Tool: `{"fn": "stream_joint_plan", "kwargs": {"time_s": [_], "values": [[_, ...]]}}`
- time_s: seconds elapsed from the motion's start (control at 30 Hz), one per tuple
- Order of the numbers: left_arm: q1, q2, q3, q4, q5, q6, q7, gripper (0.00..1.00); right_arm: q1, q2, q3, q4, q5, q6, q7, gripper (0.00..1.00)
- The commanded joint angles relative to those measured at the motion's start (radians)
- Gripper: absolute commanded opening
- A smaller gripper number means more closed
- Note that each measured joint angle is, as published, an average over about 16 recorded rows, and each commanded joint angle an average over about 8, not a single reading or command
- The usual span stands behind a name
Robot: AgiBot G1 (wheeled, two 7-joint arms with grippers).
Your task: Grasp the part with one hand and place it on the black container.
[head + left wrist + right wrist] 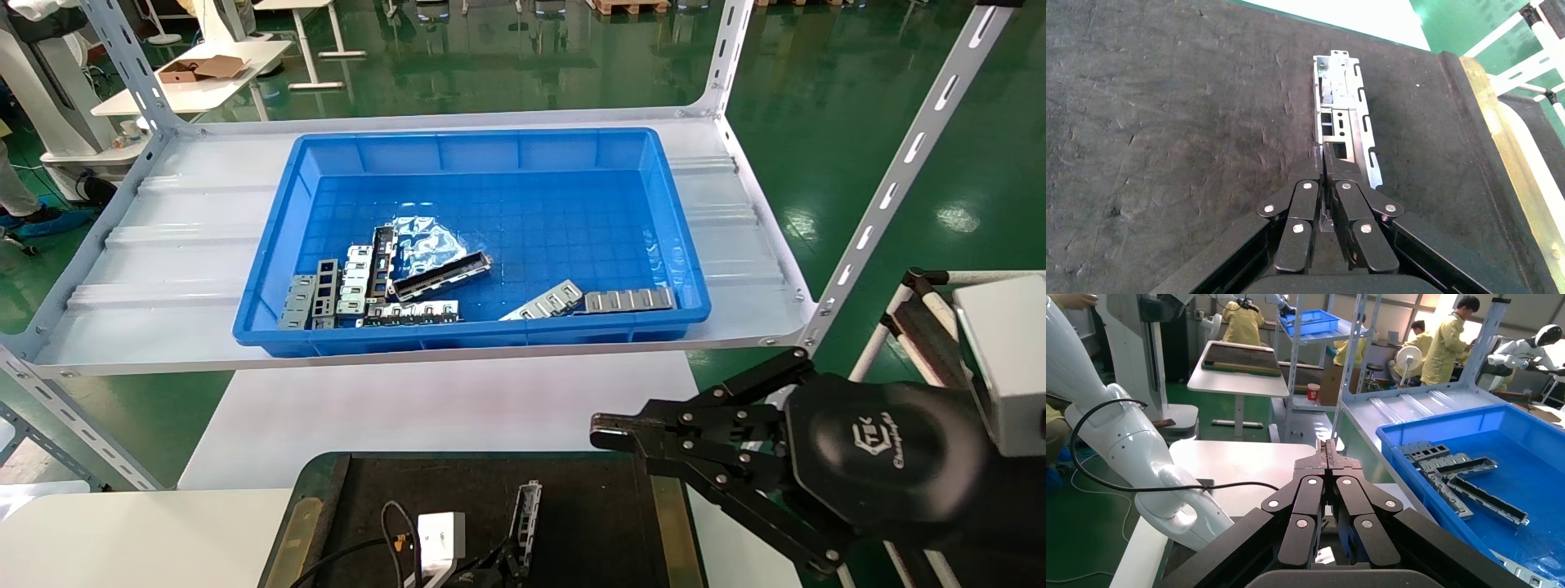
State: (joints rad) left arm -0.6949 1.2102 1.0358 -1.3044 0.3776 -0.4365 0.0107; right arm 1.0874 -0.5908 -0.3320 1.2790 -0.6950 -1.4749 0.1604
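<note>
The part (525,510), a grey metal channel rail with cutouts, lies on the black container (409,490) at the bottom of the head view. My left gripper (508,562) is shut on the rail's near end. In the left wrist view the left gripper (1322,162) pinches one side wall of the part (1343,122), which rests on the container's dark floor (1168,122). My right gripper (603,431) is shut and empty, hovering over the container's right edge. It also shows in the right wrist view (1327,447).
A blue bin (474,328) on the white shelf (163,269) holds several more rails (441,276) and flat silver strips (629,300). Slotted rack posts (899,171) rise at the right. A white table (122,531) lies left of the container.
</note>
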Motion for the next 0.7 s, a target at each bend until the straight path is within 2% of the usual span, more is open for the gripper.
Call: {"fn": "stream_joint_plan", "kwargs": {"time_s": [0.03,0.1,0.13,0.2,0.7], "values": [[0.001,0.002,0.001,0.001,-0.002,-0.004,0.000,0.52,0.000,0.000,0.000,0.000,0.000,0.000,0.000,0.65],[0.001,0.004,0.001,0.001,-0.002,-0.007,0.000,0.77,0.000,0.000,0.000,0.000,0.000,0.000,0.000,0.88],[0.002,0.004,0.000,0.001,-0.002,-0.009,-0.001,0.89,0.000,0.000,0.000,0.000,0.000,0.000,0.000,0.96],[0.002,0.005,0.000,0.001,-0.001,-0.010,-0.001,1.00,0.000,0.000,0.000,0.000,0.000,0.000,0.000,1.00],[0.003,0.005,-0.003,-0.013,0.007,-0.014,0.001,1.00,0.000,0.000,-0.001,0.000,0.000,0.000,0.000,1.00]]}}
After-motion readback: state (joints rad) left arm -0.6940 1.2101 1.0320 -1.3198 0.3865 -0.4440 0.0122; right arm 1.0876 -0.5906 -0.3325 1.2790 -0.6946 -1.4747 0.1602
